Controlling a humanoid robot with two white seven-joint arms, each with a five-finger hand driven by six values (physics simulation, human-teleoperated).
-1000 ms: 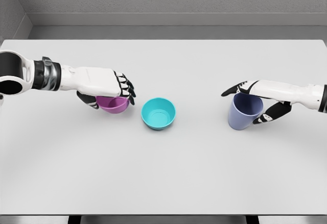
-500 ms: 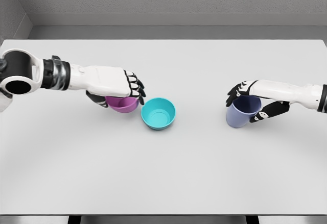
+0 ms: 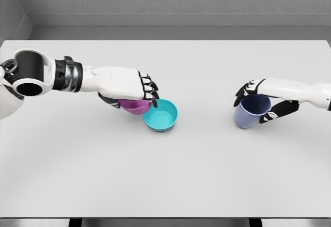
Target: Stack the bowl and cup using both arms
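The left hand (image 3: 129,86) has its fingers curled over a purple bowl (image 3: 134,106) and holds it tight. The white back of the hand covers most of the bowl, so only its lower part peeks out under the dark fingertips. The purple bowl sits right at the left edge of a teal bowl (image 3: 160,115), and the two look like they touch or overlap a little there (it is hard to say if the purple one is lifted or resting).

The teal bowl stands open side up on the white table (image 3: 165,175), near the middle. No hand holds it.

The right hand (image 3: 261,100) is far off on the right side. Its fingers are wrapped around a blue-grey cup (image 3: 250,111), with dark fingers over the rim at the top and more fingers on the cup's right side. The cup leans a bit, with its open mouth up toward the hand. It is well apart from both bowls.

No words, labels or brand marks can be read on the bowls, the cup or the arms.
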